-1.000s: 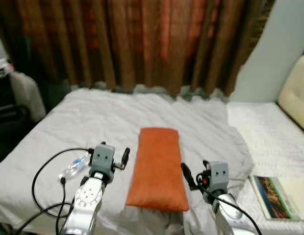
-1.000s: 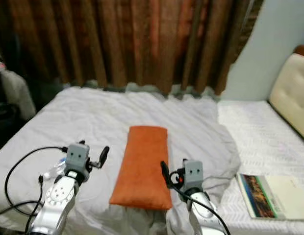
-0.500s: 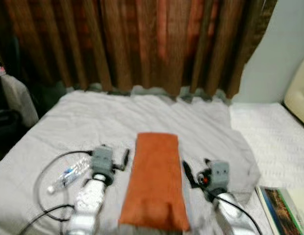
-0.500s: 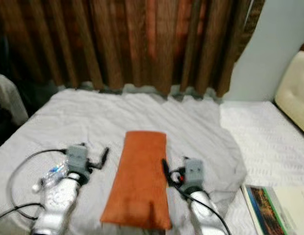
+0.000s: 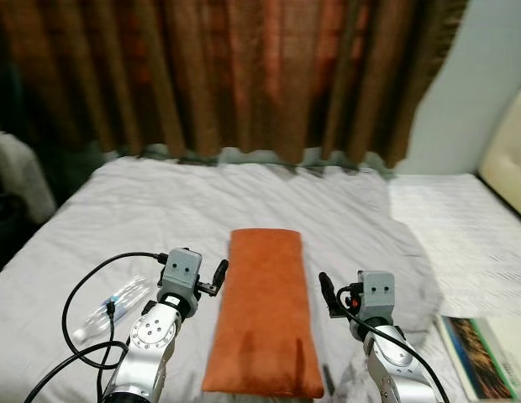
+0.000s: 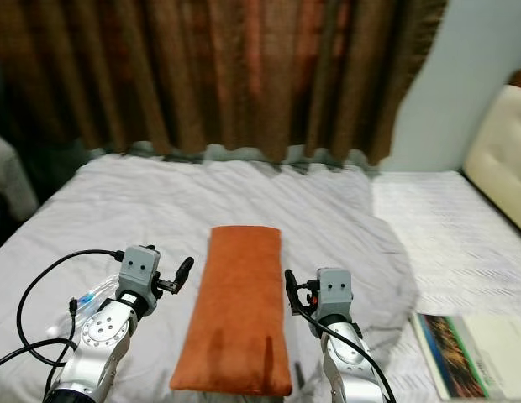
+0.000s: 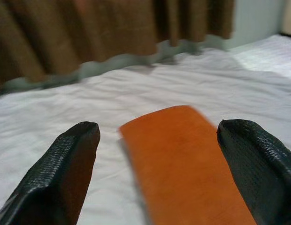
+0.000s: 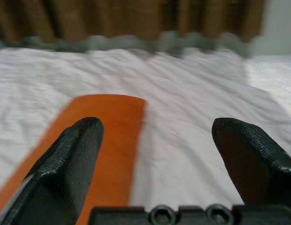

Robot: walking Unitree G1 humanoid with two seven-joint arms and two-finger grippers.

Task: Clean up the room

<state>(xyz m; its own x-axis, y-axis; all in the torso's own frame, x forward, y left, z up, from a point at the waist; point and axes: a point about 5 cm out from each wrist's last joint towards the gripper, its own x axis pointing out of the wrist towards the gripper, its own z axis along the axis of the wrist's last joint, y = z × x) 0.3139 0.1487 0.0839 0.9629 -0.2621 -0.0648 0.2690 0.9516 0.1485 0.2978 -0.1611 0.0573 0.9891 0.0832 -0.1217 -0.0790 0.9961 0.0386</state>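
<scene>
An orange pillow (image 5: 264, 312) lies lengthwise on the grey bedsheet (image 5: 168, 210), straight ahead of me. My left gripper (image 5: 218, 273) hovers at the pillow's left edge, fingers open and holding nothing. On the pillow's right side my right gripper (image 5: 325, 294) is raised, also open and not holding anything. In the left wrist view the pillow (image 7: 183, 154) shows between the two black fingers (image 7: 65, 164). In the right wrist view the pillow (image 8: 110, 126) lies toward one finger (image 8: 65, 159). A clear plastic bottle (image 5: 109, 304) lies on the sheet left of my left arm.
Brown curtains (image 5: 227, 75) hang behind the bed. A book (image 5: 479, 357) with a colourful cover lies on the white quilted cover (image 5: 471, 243) at the right. A cream headboard cushion (image 5: 508, 143) stands at the far right. Black cable (image 5: 76, 302) loops off my left arm.
The camera has shifted, so the whole scene sits a little differently. Both grippers keep their places on either side of the pillow, still open.
</scene>
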